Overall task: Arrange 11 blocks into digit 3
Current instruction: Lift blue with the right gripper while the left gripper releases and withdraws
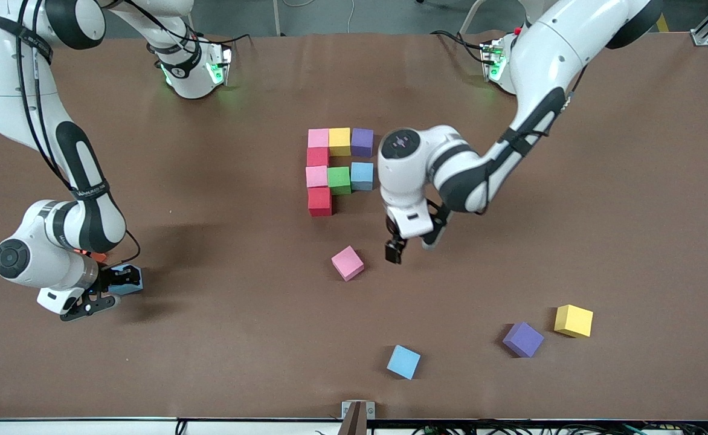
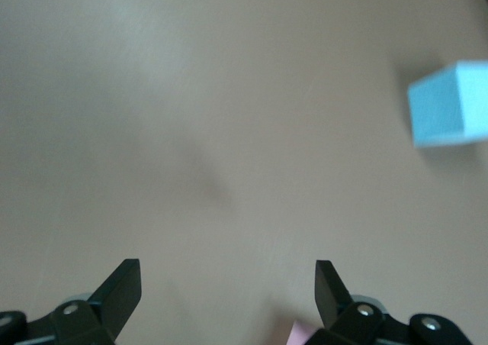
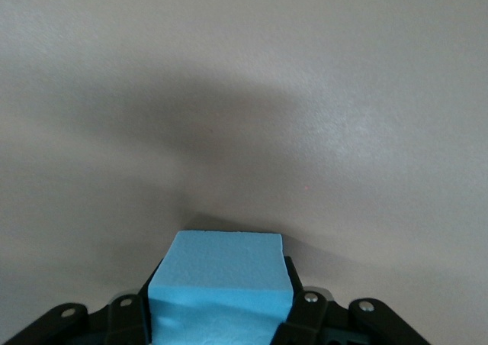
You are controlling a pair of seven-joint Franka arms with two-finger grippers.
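Nearest the front camera, a loose blue block (image 1: 403, 362) lies on the brown counter (image 1: 209, 362); toward the left arm's end of the counter, a loose purple block (image 1: 523, 339) and, just beside it and slightly farther from the camera, a loose yellow block (image 1: 573, 320).

Toward the right arm's end, the right gripper (image 1: 125, 282) sits low at the counter, its fingers (image 3: 305, 314) closed against the two sides of a light blue block (image 3: 221, 284) — in the right wrist view the block fills the space between them. A sliver of orange (image 1: 91, 255) shows under the right wrist; what it is cannot be told.

Mid-counter, a loose pink block (image 1: 347, 263) lies turned at an angle. The left gripper (image 1: 395, 251) hangs just beside it, over bare counter, with its fingers (image 2: 122, 288) spread wide and nothing between them.

Farther from the camera stands the partly built digit 3 — eight blocks joined edge to edge. Its spine runs, near to far: red (image 1: 319, 201), pink (image 1: 316, 176), red (image 1: 318, 156), pink (image 1: 318, 138). From the nearer pink block a bar of green (image 1: 339, 179) and blue (image 1: 362, 176) extends toward the left arm's end; from the farthest pink block, a bar of yellow (image 1: 339, 141) and purple (image 1: 362, 142). The nearest red block has no bar beside it.
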